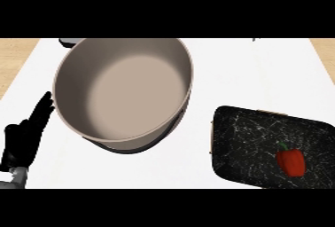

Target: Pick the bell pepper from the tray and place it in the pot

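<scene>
We see only the left hand [26, 135], fingers straight and apart, holding nothing, resting at the near left just beside the pot [124, 91]. Right hand not in view. The bell pepper [292, 161] lies on the dark tray [242, 133] at the near right, well apart from the pot on the white bench [262, 71]. Risks, as we judge: the pepper sits near the tray's near right edge, so a grasp may nudge it off; a cross-reach could clip the pot rim.
</scene>
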`<control>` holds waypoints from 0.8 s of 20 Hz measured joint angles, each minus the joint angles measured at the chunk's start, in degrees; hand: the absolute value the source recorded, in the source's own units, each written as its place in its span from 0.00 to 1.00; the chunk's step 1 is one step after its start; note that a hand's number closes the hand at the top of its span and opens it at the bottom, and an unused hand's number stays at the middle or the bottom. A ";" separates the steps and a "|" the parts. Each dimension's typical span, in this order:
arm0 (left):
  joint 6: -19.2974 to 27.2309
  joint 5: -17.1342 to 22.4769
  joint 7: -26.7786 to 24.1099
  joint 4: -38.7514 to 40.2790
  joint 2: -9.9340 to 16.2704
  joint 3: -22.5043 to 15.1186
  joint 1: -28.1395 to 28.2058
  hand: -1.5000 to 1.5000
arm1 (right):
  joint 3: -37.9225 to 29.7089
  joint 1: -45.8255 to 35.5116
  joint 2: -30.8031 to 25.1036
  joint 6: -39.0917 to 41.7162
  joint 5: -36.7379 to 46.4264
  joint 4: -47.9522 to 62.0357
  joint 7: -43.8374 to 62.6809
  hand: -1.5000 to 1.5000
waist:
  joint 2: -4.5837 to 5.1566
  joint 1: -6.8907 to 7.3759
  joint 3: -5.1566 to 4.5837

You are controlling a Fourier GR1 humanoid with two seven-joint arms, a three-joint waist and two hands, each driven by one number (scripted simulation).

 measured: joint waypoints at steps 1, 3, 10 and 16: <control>-0.09 -0.09 0.29 -0.19 0.15 0.27 0.12 0.50 | 0.83 -2.06 0.08 1.84 -1.03 0.92 1.63 0.00 | -0.05 -0.05 0.02; -0.38 -0.24 0.30 -0.95 0.18 0.66 1.01 0.50 | 2.72 -6.55 0.82 4.98 -2.60 2.20 5.47 0.00 | -0.14 -0.12 0.04; -0.50 -2.14 1.43 -1.65 -1.73 2.20 1.91 0.50 | 8.36 -17.62 7.76 11.99 -1.13 8.70 11.64 0.00 | -0.40 -1.27 0.09; -1.84 -3.62 0.50 -2.08 -2.85 3.57 3.73 0.50 | 11.55 -23.37 12.57 14.65 2.83 14.70 13.43 0.00 | -0.46 -1.55 0.12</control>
